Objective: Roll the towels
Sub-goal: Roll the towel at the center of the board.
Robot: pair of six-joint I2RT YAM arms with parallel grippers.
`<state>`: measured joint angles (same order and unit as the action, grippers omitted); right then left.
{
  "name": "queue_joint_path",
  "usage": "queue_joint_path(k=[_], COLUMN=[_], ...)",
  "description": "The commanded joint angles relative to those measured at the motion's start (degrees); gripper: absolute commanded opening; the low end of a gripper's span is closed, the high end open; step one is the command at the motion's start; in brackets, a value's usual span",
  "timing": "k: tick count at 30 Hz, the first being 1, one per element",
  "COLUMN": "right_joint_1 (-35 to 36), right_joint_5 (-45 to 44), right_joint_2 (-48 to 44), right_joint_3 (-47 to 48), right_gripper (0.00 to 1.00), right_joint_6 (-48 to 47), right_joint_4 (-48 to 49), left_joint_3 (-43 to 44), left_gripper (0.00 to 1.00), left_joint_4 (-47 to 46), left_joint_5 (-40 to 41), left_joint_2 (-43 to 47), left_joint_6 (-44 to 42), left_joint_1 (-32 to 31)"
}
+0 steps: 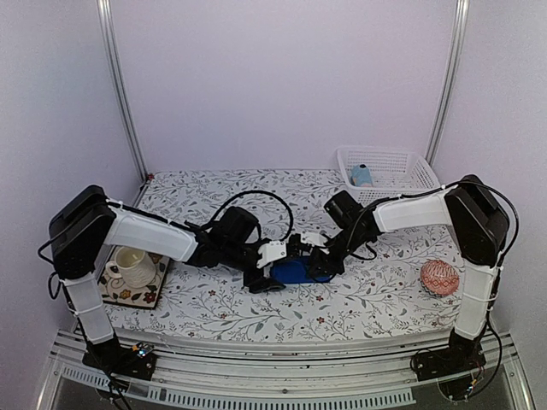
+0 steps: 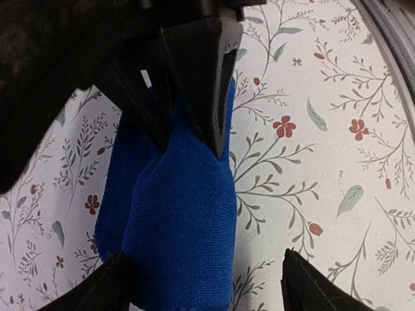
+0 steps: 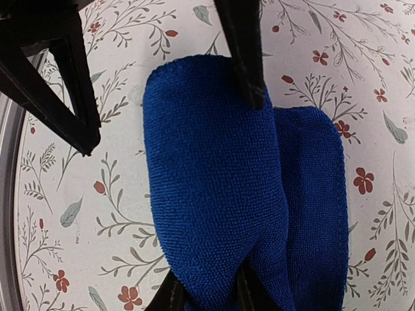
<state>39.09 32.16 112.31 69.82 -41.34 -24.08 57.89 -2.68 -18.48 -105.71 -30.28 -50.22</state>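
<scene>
The royal-blue towel (image 1: 293, 272) lies rolled into a short thick bundle on the floral table cover, mid-table. My left gripper (image 1: 275, 270) stands open astride one end of it (image 2: 181, 220). One finger (image 2: 110, 285) is against the cloth and the other finger (image 2: 311, 291) is well clear to the side. My right gripper (image 3: 211, 295) comes from the opposite end, shut on the roll's upper layer (image 3: 214, 168). A flatter blue layer (image 3: 314, 194) lies beside the roll. The light-blue towel (image 1: 361, 175) sits in the white basket.
The white basket (image 1: 402, 158) stands at the back right. A round pink-red patterned ball (image 1: 439, 278) lies near the right arm's base. A cup on a saucer (image 1: 132, 266) rests on a patterned mat at the left, under the left arm.
</scene>
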Motion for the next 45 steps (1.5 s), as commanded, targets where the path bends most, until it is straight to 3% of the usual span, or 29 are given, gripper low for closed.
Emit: queue_joint_path(k=[1,4,9,12,15,19,20,21,22,31,37,42,45], right_joint_1=[0.31,0.2,-0.1,-0.92,-2.52,-4.92,-5.5,-6.22,-6.78,-8.76,-8.76,-8.99,-9.12], right_joint_5=[-0.48,-0.46,-0.89,-1.92,-2.55,-5.61,-6.01,-6.35,-6.44,-11.24,-24.79,-27.01,-21.33], right_joint_2=[4.31,4.41,4.39,3.51,1.66,-2.1,-3.35,-4.66,-5.91,-14.34,-17.06,-22.14,-24.57], right_joint_3=[0.38,0.95,1.27,1.44,1.5,0.51,-0.01,-0.11,-1.46,-5.21,0.57,-1.46,-4.44], right_gripper=[0.23,0.24,0.26,0.31,0.4,0.59,0.64,0.88,1.0,0.99,0.99,0.99,0.99], right_joint_6=[0.65,0.65,0.81,1.46,2.41,3.63,3.57,3.64,3.79,7.3,22.89,35.64,44.72], right_joint_4=[-3.96,-4.04,-4.14,-4.14,-3.85,-3.33,-3.01,-2.54,-2.28,-0.82,-2.64,0.95,3.03], left_joint_3=[3.24,5.9,8.26,8.64,8.97,11.27,11.84,12.27,12.74,16.26,23.03,25.54,25.94], left_gripper=[0.76,0.65,0.32,0.21,0.12,0.01,0.0,0.0,0.0,0.0,0.0,0.0,0.0], left_joint_4=[0.26,3.46,6.75,8.34,9.84,13.36,14.31,14.79,15.56,18.11,23.32,24.24,23.84], left_joint_5=[0.25,0.91,0.48,-0.4,-2.41,-5.89,-6.57,-7.21,-7.98,-13.77,-16.76,-16.64,-15.58], left_joint_2=[-2.54,-5.26,-9.18,-9.31,-9.2,-10.23,-10.75,-11.19,-11.61,-14.79,-19.8,-21.59,-21.53], left_joint_6=[-0.61,-0.73,-1.14,-1.31,-1.22,0.66,1.15,1.76,2.27,7.91,13.57,20.39,24.3], left_joint_1=[-0.94,-0.98,-1.03,-0.9,-0.6,0.24,0.44,0.76,1.08,4.62,6.95,7.83,7.71])
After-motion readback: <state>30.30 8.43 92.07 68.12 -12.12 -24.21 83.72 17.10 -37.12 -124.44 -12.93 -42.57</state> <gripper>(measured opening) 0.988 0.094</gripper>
